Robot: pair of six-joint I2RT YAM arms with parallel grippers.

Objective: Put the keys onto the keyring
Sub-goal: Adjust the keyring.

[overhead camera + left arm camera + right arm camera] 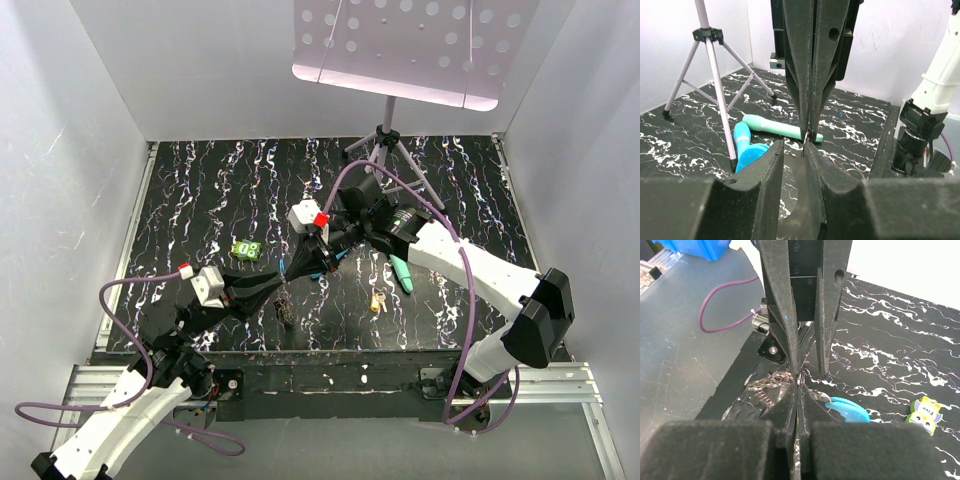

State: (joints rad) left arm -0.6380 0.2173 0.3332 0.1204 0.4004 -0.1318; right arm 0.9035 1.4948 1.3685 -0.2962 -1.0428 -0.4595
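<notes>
Clenching the keyring [771,383], right pincer [799,386] faces the parted left pincer [810,373]; owl faces on green toy.

The left arm [140,405] reaches forward and to the right. The right arm [480,268] bends back to the left, so the two grippers meet tip to tip. The left gripper [794,149] holds its jaws a narrow gap apart. Directly opposite, the right gripper [799,390] has its fingers pressed flat together, tips right at the mouth of that gap.
</notes>
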